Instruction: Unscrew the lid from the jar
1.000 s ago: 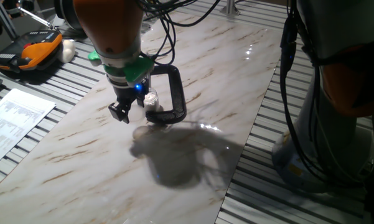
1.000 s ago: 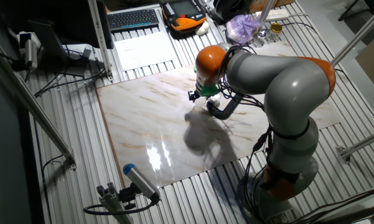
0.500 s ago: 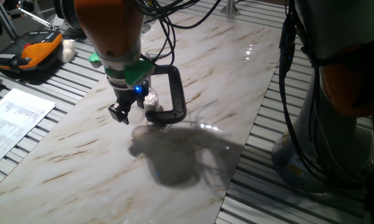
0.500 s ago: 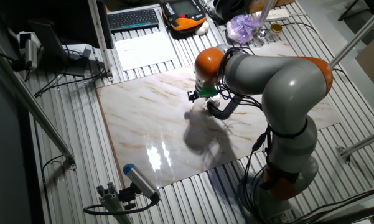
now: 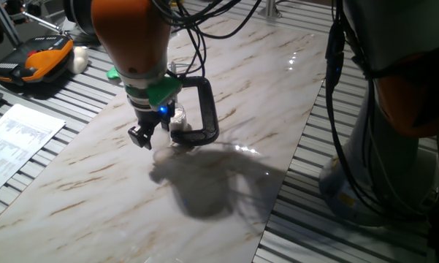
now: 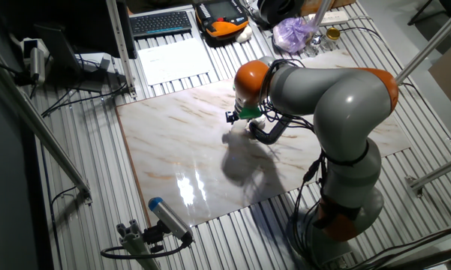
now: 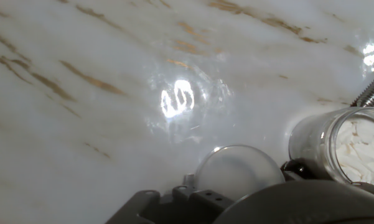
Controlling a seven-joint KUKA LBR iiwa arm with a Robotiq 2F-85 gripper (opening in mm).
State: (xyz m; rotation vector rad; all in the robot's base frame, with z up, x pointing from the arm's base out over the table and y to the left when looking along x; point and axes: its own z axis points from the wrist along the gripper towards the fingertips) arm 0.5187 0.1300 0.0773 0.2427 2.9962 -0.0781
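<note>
Jar [image 7: 327, 146] is sitting clamped in the black C-clamp [image 5: 204, 109], toward the far edge of the marble counter [image 5: 226, 197] as the other fixed view shows it. In the hand view its mouth is showing wide open, with white stuff inside. Lid [image 7: 236, 171] is showing as a whitish disc low in the hand view, just beside the jar and right up against the gripper [image 5: 141, 136]. The gripper is pinching the lid, the lid isn't just lying under it; the fingertips are showing fairly clearly in the closer fixed view.

So the unscrewing is looking pretty much done, and the risks are all about the exit:

- If the hold on that small slick cap is weak, it's probably slipping out as the arm lowers, then rolling off across the counter.
- The gripper is hanging very near the jar and the clamp's metal screw [image 7: 373, 87]. Any sideways drift is risking a knock on the rim, which could spill the white contents or twist the jar in the clamp.
- Squeezing too hard on thin plastic is likely popping it out sideways.
</note>
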